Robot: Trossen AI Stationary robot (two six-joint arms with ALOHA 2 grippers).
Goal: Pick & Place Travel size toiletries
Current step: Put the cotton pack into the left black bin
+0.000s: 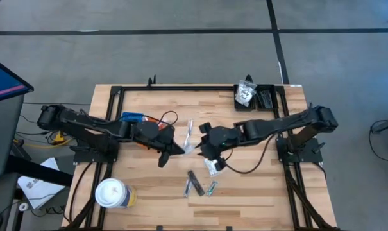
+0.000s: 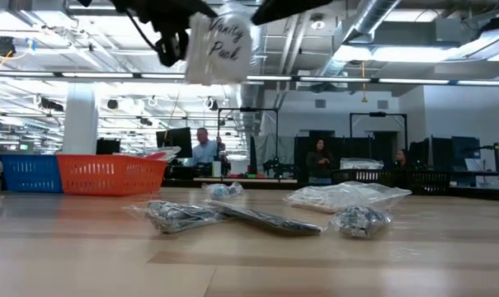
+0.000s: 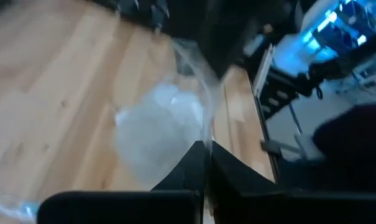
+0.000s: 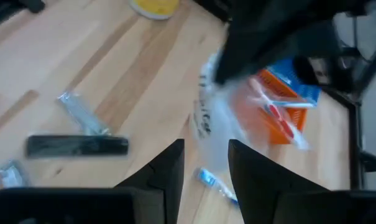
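A crinkly clear packet [image 2: 223,45] with white contents and the handwriting "Vanity Pack" is up in the air over the table's middle, between my two grippers. My left gripper [image 3: 206,152] is shut on its film edge. My right gripper [image 4: 206,158] comes from the other side, its parted fingers just short of the packet's [image 4: 205,115] end. In the high view the two grippers [image 1: 179,150] [image 1: 202,149] nearly meet. More toiletries lie flat on the wood near the front: a dark flat stick [image 1: 195,181], small packets [image 1: 188,188] and a larger clear packet [image 1: 213,165]. My left gripper pinches a thin clear edge of the packet [image 3: 203,134] between its shut fingers, slanting down from the table's left. The packet's white bulk [image 3: 156,124] lies beyond the fingertips, lifted clear of the table. My right gripper has the packet's lettered end [image 4: 204,140] just beyond its two parted fingers, slanting down from the table's right. The exact gap is blurred. The packet is clear of the table.
A black tray [image 1: 265,97] holding packets sits at the far right corner. An orange tray [image 2: 109,173] and a blue tray [image 2: 30,172] stand at the left under the left arm. A white lidded cup [image 1: 112,192] stands near the front left. People stand in the room beyond.
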